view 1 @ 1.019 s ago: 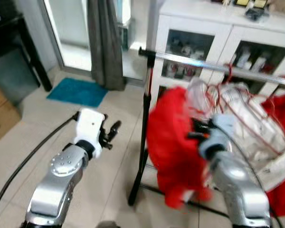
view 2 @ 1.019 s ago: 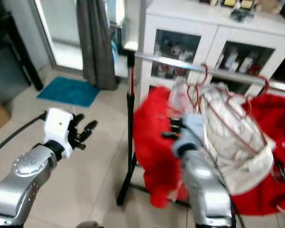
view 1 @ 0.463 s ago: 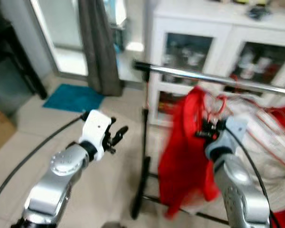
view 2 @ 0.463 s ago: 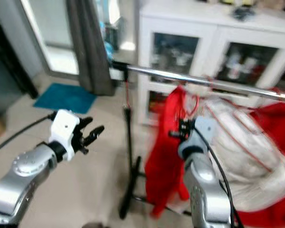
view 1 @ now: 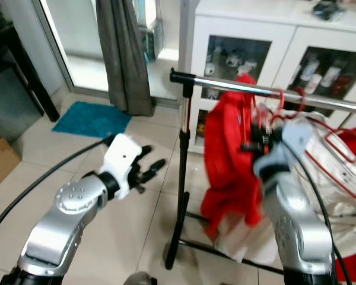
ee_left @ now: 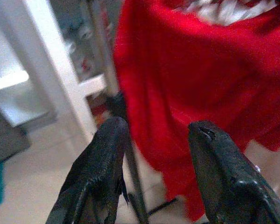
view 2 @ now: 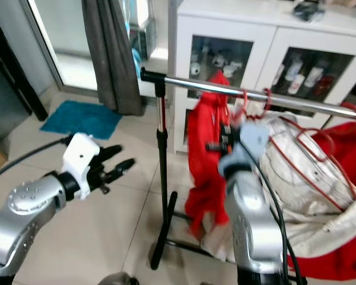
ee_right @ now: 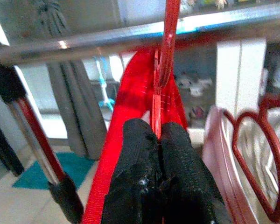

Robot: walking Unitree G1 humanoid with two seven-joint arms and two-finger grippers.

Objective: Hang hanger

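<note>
right end effector (ee_right: 159, 158) pinching red hanger (ee_right: 166, 51) at rail (view 2: 285, 97); left end effector (ee_left: 154, 158) spread, idle.

I see my right arm raised forward and up, its right gripper (ee_right: 158, 140) pinched tight on a thin red hanger (ee_right: 166, 56), the two black fingers (ee_right: 135, 158) pressed together. My left arm is bent and reaches forward at a lower height, the left gripper (ee_left: 154, 140) holding nothing, fingers (ee_left: 105, 154) spread apart.
</note>
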